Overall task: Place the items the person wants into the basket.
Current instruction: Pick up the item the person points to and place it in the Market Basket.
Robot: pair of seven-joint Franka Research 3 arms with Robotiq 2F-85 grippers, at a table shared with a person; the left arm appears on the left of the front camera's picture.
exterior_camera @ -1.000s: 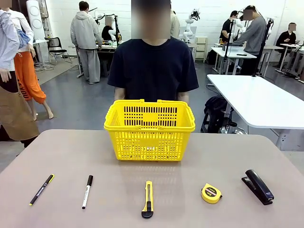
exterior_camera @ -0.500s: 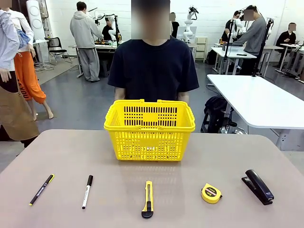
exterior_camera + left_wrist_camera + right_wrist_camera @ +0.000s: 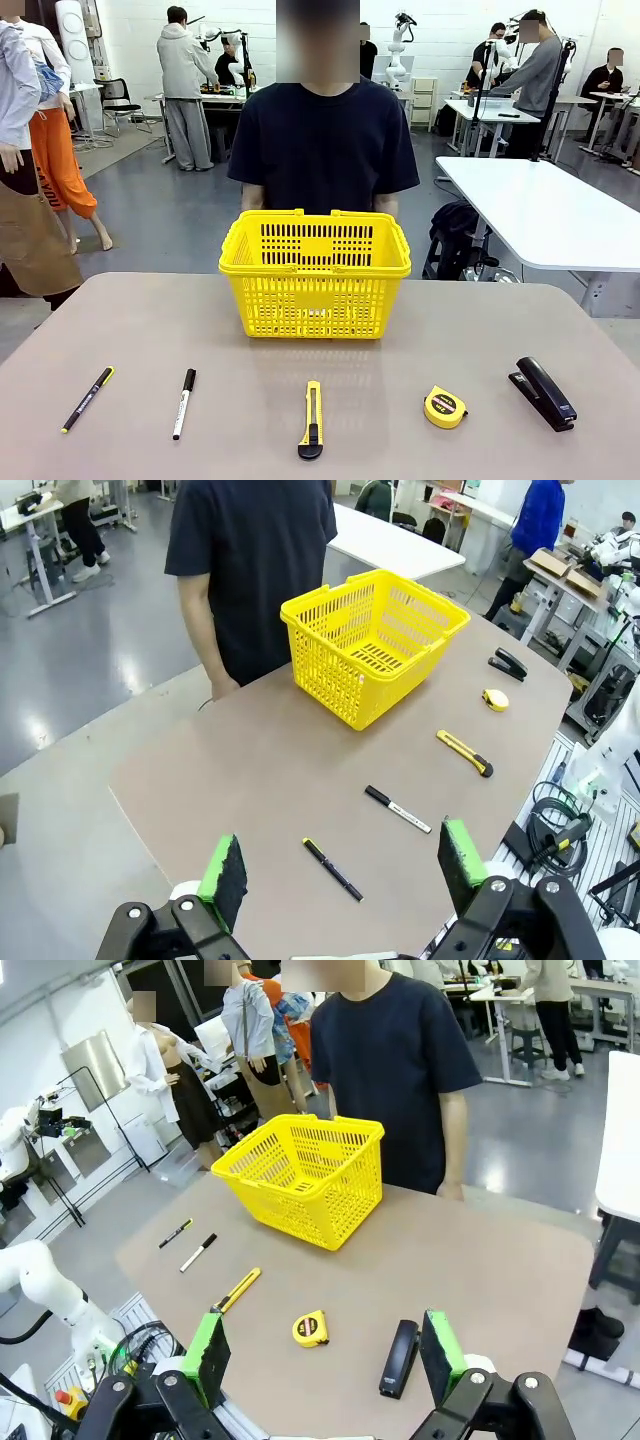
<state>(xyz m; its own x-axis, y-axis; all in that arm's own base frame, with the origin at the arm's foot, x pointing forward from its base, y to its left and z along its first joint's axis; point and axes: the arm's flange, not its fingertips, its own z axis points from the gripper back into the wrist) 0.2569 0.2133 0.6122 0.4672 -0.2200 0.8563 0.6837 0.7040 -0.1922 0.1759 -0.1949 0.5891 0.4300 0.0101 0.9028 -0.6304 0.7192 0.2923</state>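
Left gripper (image 3: 342, 858): jaws wide, empty. The pen (image 3: 333, 870) and marker (image 3: 397, 809) lie just ahead, between its pads. Both are probably light, rigid and slippery; grip at mid-barrel. The basket (image 3: 375, 645) stands farther ahead.

Right gripper (image 3: 323, 1352): jaws wide, empty. The stapler (image 3: 401, 1358), likely heavier, lies just ahead; grip across its body.

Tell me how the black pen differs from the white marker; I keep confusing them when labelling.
The pen is black with yellow ends; the marker is white with a black cap. The pen lies clearly slanted; the marker lies nearly straight, front to back. The pen is the row's leftmost item; the marker sits next to it. Both are slim and lie flat on the table, outside the basket.
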